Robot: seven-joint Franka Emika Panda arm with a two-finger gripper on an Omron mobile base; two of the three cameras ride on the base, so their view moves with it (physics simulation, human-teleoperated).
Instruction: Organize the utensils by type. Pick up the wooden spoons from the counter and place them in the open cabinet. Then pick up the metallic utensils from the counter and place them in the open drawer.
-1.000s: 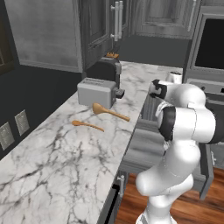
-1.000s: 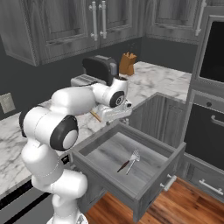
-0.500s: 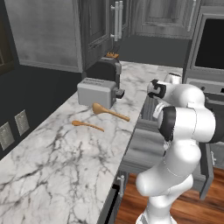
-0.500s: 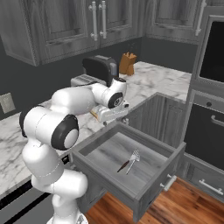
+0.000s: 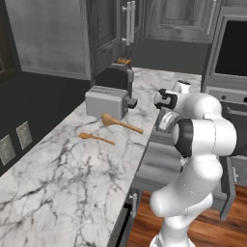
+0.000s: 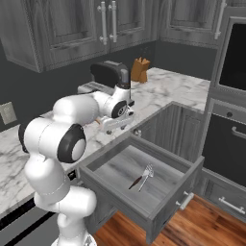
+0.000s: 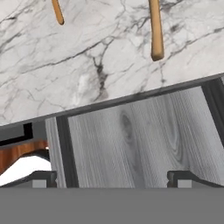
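Note:
Two orange-tan wooden spoons lie on the white marble counter (image 5: 72,169): a long one with a big bowl (image 5: 120,123) and a slimmer one (image 5: 96,138). My gripper (image 6: 117,127) hangs open and empty over the back of the open drawer (image 6: 175,206), right at the counter edge. In the hand view both fingertips (image 7: 41,177) stand wide apart above the drawer's grey floor (image 7: 140,135), with the two spoon handles (image 7: 155,30) (image 7: 57,11) on the marble beyond. A metal fork (image 6: 147,172) and a dark-handled piece (image 6: 136,182) lie in the drawer. The open cabinet's inside is out of view.
A silver toaster (image 5: 107,102) and a black appliance (image 5: 120,77) stand behind the spoons. A knife block (image 6: 140,69) sits farther along the counter. The wall oven (image 6: 235,62) is to the right. Wall cabinets (image 6: 72,29) hang over the counter.
The hand has shifted only slightly near the counter edge, jaws still wide. Spoons and drawer contents have not moved.

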